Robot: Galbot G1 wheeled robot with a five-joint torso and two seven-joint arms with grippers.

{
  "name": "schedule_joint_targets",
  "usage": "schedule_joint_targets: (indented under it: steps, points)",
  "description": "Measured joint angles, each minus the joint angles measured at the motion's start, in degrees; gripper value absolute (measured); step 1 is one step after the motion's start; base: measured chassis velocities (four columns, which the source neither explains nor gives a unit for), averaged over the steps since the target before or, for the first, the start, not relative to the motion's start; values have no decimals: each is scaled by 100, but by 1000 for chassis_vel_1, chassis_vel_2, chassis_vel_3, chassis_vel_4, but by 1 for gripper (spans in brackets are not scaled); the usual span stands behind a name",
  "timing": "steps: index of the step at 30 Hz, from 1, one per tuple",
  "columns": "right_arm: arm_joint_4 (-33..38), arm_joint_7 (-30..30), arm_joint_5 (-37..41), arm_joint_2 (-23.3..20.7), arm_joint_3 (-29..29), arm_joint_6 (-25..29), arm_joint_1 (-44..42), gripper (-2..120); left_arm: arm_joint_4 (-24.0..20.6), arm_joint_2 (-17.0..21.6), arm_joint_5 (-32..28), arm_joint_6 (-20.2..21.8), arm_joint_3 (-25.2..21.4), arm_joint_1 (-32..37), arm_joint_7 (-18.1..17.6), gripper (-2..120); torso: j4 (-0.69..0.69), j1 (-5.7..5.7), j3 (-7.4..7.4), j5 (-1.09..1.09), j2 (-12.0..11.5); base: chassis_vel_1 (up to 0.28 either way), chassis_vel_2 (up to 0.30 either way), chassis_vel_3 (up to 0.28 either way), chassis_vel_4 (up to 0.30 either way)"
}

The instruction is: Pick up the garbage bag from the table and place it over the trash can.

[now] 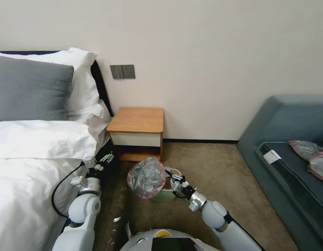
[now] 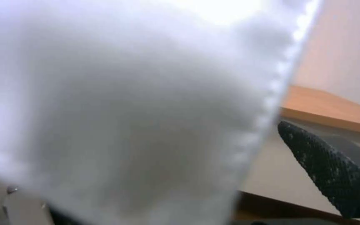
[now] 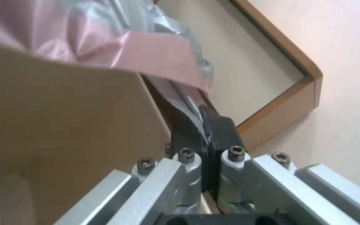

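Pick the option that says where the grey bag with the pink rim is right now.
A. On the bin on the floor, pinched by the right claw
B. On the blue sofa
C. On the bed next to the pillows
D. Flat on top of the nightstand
A: the grey bag bulges over the pale bin on the floor in front of the nightstand, and the right claw is shut on its pink edge.

A bedroom, likely in a hotel: a bed made up with white linen, white pillows and a grey cushion stands against a plain cream wall, a wooden nightstand beside it (dark switch plates above), beige carpet underfoot, and a teal sofa opposite.
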Motion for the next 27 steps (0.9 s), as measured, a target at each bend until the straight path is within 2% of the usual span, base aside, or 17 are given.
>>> schedule_joint_targets:
  steps: [4, 7, 8, 10, 12, 16, 17, 20, 21, 23, 27]
  points:
    - [165, -120, 464, -117, -6, -230, -81, 3, -21, -6, 55, 17, 76, 17, 5, 100, 0, 0, 0, 0, 0, 0, 0, 0, 0]
    - [267, -215, 757, -256, 87, -325, -155, 17, -45, 35, 81, 20, 147, 57, 18, 100, 1, 0, 0, 0, 0, 0, 0, 0, 0]
    - [267, -215, 757, -256, 87, -325, -155, 17, -45, 35, 81, 20, 147, 57, 18, 100, 1, 0, 0, 0, 0, 0, 0, 0, 0]
    - [347, -284, 982, -446, 268, -347, -279, 27, -90, 191, 62, 88, 253, 115, 26, 100, 0, 0, 0, 0, 0, 0, 0, 0, 0]
    - [378, -298, 1045, -511, 344, -350, -337, 30, -102, 270, 35, 128, 311, 136, 29, 100, 0, 0, 0, 0, 0, 0, 0, 0, 0]
    - [515, -309, 1217, -727, 680, -336, -581, 48, -157, 604, -152, 476, 586, 235, 151, 100, 0, 0, 0, 0, 0, 0, 0, 0, 0]
    - [515, -309, 1217, -727, 680, -336, -581, 48, -157, 604, -152, 476, 586, 235, 151, 100, 0, 0, 0, 0, 0, 0, 0, 0, 0]
    - [628, -292, 1289, -834, 825, -331, -711, 63, -266, 711, -304, 669, 825, 277, 417, 100, -1, 0, 0, -1, 0, 0, 0, 0, 0]
    - [628, -292, 1289, -834, 825, -331, -711, 63, -266, 711, -304, 669, 825, 277, 417, 100, -1, 0, 0, -1, 0, 0, 0, 0, 0]
    - [720, -257, 1340, -912, 912, -330, -780, 72, -376, 755, -382, 869, 965, 302, 700, 100, 0, 0, 0, 1, 0, 0, 0, 0, 0]
    - [858, -196, 1422, -1023, 1041, -331, -850, 86, -421, 851, -381, 1014, 1120, 345, 879, 100, -1, 0, 0, 0, 0, 0, 0, 0, 0]
